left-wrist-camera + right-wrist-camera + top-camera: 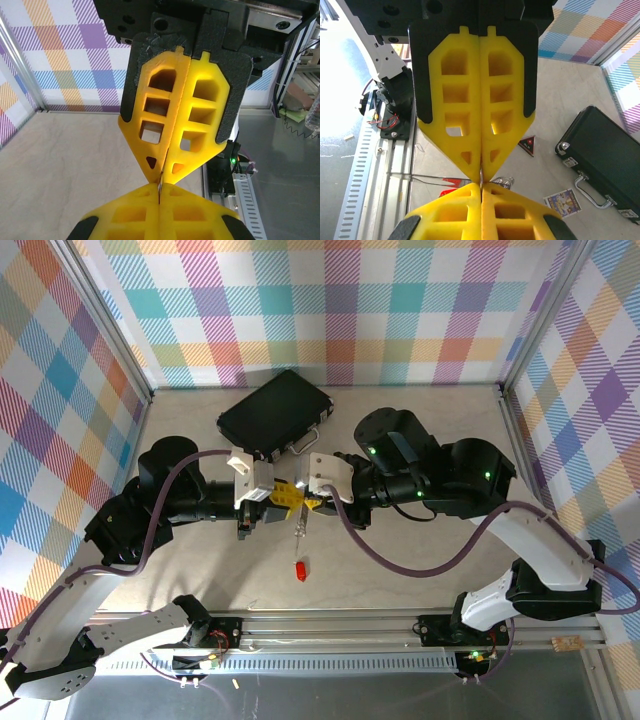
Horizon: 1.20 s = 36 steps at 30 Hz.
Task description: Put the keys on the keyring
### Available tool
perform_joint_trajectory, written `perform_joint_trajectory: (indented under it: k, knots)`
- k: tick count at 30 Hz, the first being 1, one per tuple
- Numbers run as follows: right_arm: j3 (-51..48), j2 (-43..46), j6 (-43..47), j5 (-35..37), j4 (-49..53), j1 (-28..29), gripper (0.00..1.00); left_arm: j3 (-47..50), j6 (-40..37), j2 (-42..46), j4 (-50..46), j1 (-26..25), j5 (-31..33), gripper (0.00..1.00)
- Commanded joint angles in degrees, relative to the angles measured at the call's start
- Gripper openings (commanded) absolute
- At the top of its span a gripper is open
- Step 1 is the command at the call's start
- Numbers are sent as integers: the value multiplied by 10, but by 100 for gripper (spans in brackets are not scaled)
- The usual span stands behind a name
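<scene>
My left gripper (288, 498) and right gripper (310, 503) meet tip to tip above the middle of the table. Both are shut on a thin silver sliver of the keyring (161, 184), which shows edge-on between the yellow fingers (481, 175). From the tips, more of the keyring (299, 535) runs as a fine metal line toward the near edge. The small red key (300, 570) is at its lower end; I cannot tell whether it hangs or rests on the table. In the right wrist view the key (451, 182) shows behind the fingers, beside a silver beaded bit (504, 181).
A black case (275, 412) with a metal handle lies at the back of the table. A dark red flat triangle (527, 145) and a small printed card (562, 199) lie near the case (600, 150). The slotted metal rail (330, 625) runs along the near edge.
</scene>
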State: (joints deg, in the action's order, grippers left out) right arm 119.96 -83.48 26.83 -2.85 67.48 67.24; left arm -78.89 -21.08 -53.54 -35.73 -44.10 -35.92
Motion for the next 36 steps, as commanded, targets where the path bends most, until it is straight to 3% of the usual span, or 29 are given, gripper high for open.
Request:
perform_joint_trajectory:
  k: [1,3,7,11,20,24,36]
  knots:
    - [-5,12,-5,-30,-31,4,0,9,3,4,29,0,0,0]
    - [-8,16,-10,-25,-39,4,0,14,9,9,39,0,2,0]
    - [-43,47,-34,-13,-83,4,35,35,30,27,79,0,4,0]
    - [-107,103,-65,14,-137,4,54,47,48,33,106,0,1,0]
    - [-233,204,-132,65,-195,-9,67,72,77,39,145,0,5,0]
    - [-265,223,-161,67,-202,-28,78,90,96,46,173,0,8,0]
    - [-406,256,-299,41,-264,-135,97,164,148,70,210,0,69,0]
